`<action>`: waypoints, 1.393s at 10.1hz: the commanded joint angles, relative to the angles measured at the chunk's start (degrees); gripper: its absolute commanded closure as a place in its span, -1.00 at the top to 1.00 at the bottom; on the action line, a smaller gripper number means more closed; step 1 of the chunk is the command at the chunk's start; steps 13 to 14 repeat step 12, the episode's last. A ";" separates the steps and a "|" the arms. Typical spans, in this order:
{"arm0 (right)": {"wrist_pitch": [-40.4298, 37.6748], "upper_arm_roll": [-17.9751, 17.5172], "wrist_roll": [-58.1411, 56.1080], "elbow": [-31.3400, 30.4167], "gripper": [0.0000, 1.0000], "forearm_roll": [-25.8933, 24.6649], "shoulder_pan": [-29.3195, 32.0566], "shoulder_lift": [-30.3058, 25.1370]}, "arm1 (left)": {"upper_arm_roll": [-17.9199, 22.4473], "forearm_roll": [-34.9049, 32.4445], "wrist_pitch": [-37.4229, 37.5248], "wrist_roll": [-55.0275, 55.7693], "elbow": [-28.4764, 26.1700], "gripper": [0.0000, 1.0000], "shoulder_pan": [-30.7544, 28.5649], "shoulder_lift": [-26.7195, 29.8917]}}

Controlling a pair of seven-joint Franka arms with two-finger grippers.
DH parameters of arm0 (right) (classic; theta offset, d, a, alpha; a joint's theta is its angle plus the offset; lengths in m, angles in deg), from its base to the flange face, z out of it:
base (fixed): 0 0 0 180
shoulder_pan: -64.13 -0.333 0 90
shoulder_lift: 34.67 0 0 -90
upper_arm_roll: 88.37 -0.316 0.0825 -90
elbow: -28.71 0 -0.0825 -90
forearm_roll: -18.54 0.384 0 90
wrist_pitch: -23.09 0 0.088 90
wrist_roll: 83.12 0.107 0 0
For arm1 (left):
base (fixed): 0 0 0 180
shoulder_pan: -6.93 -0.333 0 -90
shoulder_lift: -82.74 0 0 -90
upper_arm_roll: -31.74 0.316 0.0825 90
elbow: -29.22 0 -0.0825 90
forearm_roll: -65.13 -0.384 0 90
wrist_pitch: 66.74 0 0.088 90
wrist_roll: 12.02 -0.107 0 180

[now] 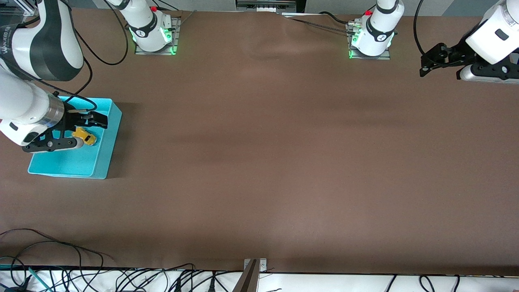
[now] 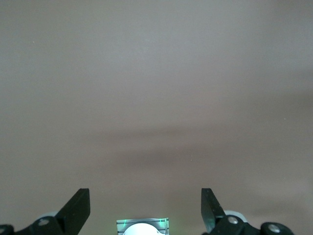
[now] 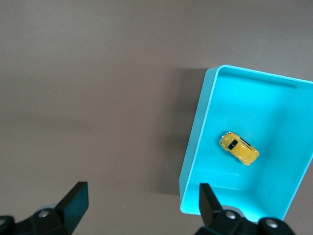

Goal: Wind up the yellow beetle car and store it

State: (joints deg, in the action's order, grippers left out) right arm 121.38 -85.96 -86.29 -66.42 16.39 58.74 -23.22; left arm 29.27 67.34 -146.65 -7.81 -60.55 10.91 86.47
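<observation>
Front view: the car (image 1: pixel 84 136) lies on the floor of the bin (image 1: pixel 106 157), a teal open box at the right arm's end of the table (image 1: pixel 267 142), and nothing holds it. The right gripper (image 1: pixel 83 129) hangs above the bin with jaws spread wide and empty; in the right wrist view the car (image 3: pixel 239 148) sits on its wheels, askew to the bin (image 3: pixel 195 142) walls and apart from each of them, while the fingertips (image 3: pixel 77 196) frame bare table and the bin's rim. The left gripper (image 1: pixel 440 61) waits near its own end of the table, also spread wide and empty, with only bare table under its fingertips (image 2: pixel 78 203) in the left wrist view. By this layout the car appears stored, so the task looks at or close to its end. The remaining risks are judged small: an arm pulling away low could clip the rim and shift or tip the light bin, and a wound spring could roll the car against a wall, though the walls should contain it.
</observation>
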 commanded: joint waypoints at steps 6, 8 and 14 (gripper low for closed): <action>3.40 -3.02 5.37 -4.45 1.00 -0.31 3.19 -2.75 | -0.18 0.68 -0.24 0.27 0.12 1.00 -0.46 0.31; 3.23 -2.40 5.19 -3.66 1.00 1.18 3.19 -2.40 | -0.18 0.68 -0.24 0.27 0.12 1.00 -0.46 0.31; 3.22 -2.40 5.28 -3.22 1.00 1.27 3.10 -2.40 | -0.18 0.68 -0.15 0.27 0.04 1.00 -0.46 0.31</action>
